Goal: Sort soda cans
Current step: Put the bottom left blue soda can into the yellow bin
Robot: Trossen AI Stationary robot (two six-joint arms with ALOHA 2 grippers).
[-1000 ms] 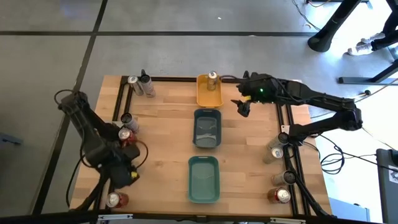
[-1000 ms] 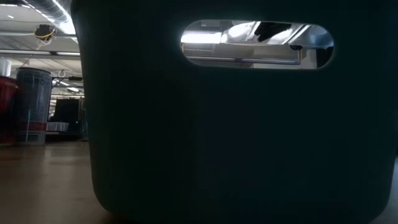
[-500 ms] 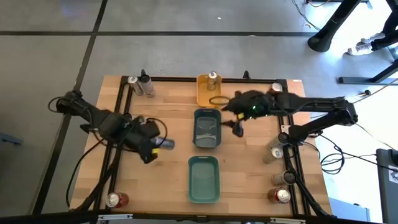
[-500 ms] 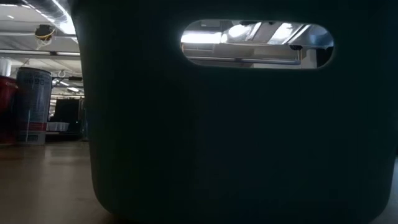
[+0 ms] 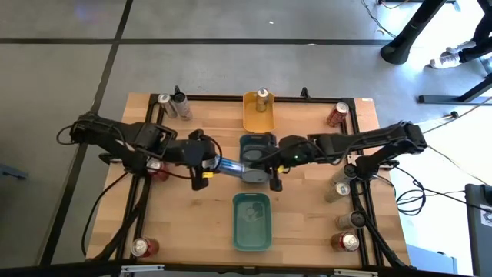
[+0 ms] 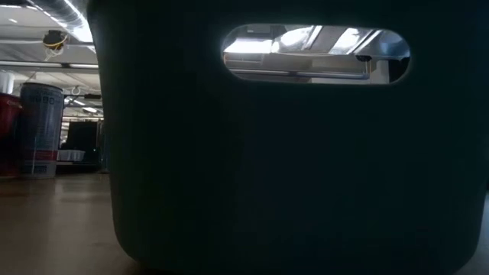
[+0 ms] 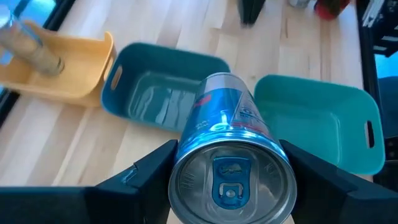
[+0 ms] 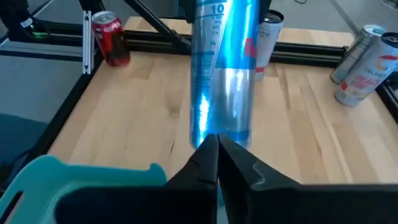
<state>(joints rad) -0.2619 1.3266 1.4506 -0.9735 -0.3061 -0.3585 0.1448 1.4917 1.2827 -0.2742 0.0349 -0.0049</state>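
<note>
A blue and silver soda can slants downward in the air at the left rim of the middle teal tray, with my left gripper shut on it. My right gripper reaches in from the right over that tray. Its fingers are shut, with their tips right at the can's far end; whether they touch it I cannot tell. A yellow tray at the far edge holds one can standing upright. A second teal tray lies nearer. My left gripper pinches the can's round sides near its top end between its two fingers. The fingers slant down from the table's left and lie along the can. The can is lifted clear, its top toward the wrist and its bottom toward the middle tray.
Other cans stand along the black rails: two at the far left, a red one at the far right, several down the right side, red ones at the left and near left. In the low view the near tray's wall blocks most of the table.
My left gripper has carried the blue can from the near left toward the table's right and far side, up to the middle teal tray. My right gripper has come from beside the yellow tray toward the left and near side, over that tray, and has shut.
</note>
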